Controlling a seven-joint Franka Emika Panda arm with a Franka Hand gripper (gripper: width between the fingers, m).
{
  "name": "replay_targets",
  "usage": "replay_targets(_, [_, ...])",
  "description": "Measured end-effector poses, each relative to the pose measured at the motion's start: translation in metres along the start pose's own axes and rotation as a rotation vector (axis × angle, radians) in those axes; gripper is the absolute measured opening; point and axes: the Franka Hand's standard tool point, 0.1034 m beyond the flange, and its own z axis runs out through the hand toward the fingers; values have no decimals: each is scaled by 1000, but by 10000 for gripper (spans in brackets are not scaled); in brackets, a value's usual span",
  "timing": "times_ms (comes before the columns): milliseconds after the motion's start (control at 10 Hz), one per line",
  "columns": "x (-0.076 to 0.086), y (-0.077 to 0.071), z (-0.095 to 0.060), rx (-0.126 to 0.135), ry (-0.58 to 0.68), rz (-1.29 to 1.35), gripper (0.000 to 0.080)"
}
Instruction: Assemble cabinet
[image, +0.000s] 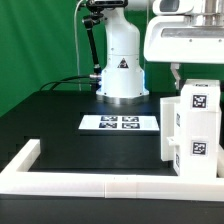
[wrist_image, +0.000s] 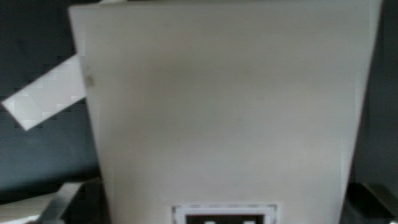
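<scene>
The white cabinet (image: 190, 128) stands upright at the exterior view's right, with black-and-white tags on its front. My gripper (image: 180, 80) hangs straight above it, its fingers reaching down to the cabinet's top edge. In the wrist view the cabinet's white face (wrist_image: 222, 110) fills nearly the whole picture, blurred and very close, with a tag (wrist_image: 226, 214) at its near end. My gripper (wrist_image: 228, 216) straddles that end. Only dark bits of its fingers (wrist_image: 54, 205) show at the sides. I cannot see whether they press on the cabinet.
The marker board (image: 120, 123) lies flat in front of the arm's white base (image: 122, 65). A low white border rail (image: 90, 184) runs along the front and up the exterior view's left side. A slanted white strip (wrist_image: 45, 95) shows beside the cabinet.
</scene>
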Motion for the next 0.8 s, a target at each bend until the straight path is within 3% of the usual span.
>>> replay_targets(200, [-1,-1,0,0,0,-15,556])
replay_targets(300, [-2,-3,0,0,0,-18,726])
replay_targets(400, [-3,-5,-2,1,-1,-20,776])
replay_targets(600, [-10,-9,-16,-9,-23,-28,796])
replay_targets(800, [-9,-9,-13,-6,-18,-29,797])
